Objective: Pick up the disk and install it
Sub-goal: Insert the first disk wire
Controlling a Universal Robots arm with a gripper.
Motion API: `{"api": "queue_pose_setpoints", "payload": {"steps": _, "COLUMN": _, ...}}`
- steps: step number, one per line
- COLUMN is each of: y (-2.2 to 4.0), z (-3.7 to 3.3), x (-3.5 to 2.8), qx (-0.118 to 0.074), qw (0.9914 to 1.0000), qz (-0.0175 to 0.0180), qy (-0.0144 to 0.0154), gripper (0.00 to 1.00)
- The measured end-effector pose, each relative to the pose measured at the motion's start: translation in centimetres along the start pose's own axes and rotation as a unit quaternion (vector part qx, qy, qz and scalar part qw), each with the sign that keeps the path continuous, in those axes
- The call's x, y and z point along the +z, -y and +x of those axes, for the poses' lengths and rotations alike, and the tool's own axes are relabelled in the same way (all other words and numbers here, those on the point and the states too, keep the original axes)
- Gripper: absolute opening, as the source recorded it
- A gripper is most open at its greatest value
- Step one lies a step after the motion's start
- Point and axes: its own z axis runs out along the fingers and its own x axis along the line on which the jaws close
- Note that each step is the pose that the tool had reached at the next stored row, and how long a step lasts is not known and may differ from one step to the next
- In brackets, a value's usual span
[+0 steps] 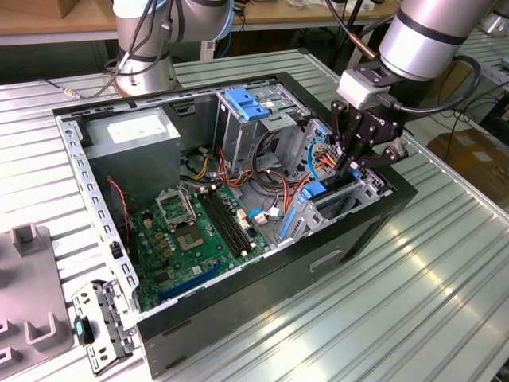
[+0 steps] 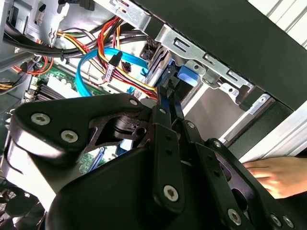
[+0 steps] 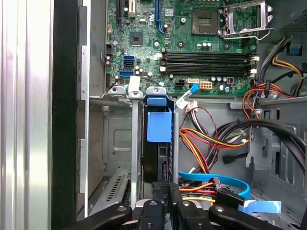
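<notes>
Exterior view: open computer case [image 1: 238, 318] lay on its side on a ribbed metal table [image 1: 413, 302], mid-frame. The arm came in from the upper right, and the gripper [image 1: 355, 163] was lowered into the drive bay at the case's right end.

The disk [image 1: 330, 193] stood on edge in that bay, blue carrier frame showing, dark body partly sunk between the bay's metal walls. In the first wrist view the disk [image 3: 159, 143] appeared at centre frame as a dark slab with a blue tab on its far end, seated in a slot between metal rails. The gripper [image 3: 168, 191] sat at the bottom centre, fingers drawn narrow on the near edge of the disk. In the second wrist view the fingertips [image 2: 169, 93] met close together at the disk's blue frame [image 2: 184, 76], centre-upper frame. Pincer state: narrow, clamped on the disk.

Other items: motherboard [image 1: 199, 231] at lower-centre of the case; blue latch [image 1: 246, 103] atop the tall cage, upper centre; red, yellow and orange cables [image 1: 278, 187] beside the bay. A hand [image 2: 271, 175] showed at the right edge of the second wrist view, outside the case.
</notes>
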Motion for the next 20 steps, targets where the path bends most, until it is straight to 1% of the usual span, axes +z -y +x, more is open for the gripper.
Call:
{"api": "queue_pose_setpoints", "payload": {"steps": 12, "y": 0.00, "z": -0.01, "x": 0.05, "qx": -0.001, "qw": 1.00000, "qz": -0.0002, "qy": -0.0001, "gripper": 0.17}}
{"api": "queue_pose_setpoints", "payload": {"steps": 18, "y": 0.00, "z": -0.01, "x": 0.36, "qx": -0.001, "qw": 1.00000, "qz": -0.0007, "qy": -0.0001, "gripper": 0.17}}
{"api": "queue_pose_setpoints", "payload": {"steps": 20, "y": 0.00, "z": -0.01, "x": 0.55, "qx": -0.001, "qw": 1.00000, "qz": -0.0013, "qy": 0.0001, "gripper": 0.17}}
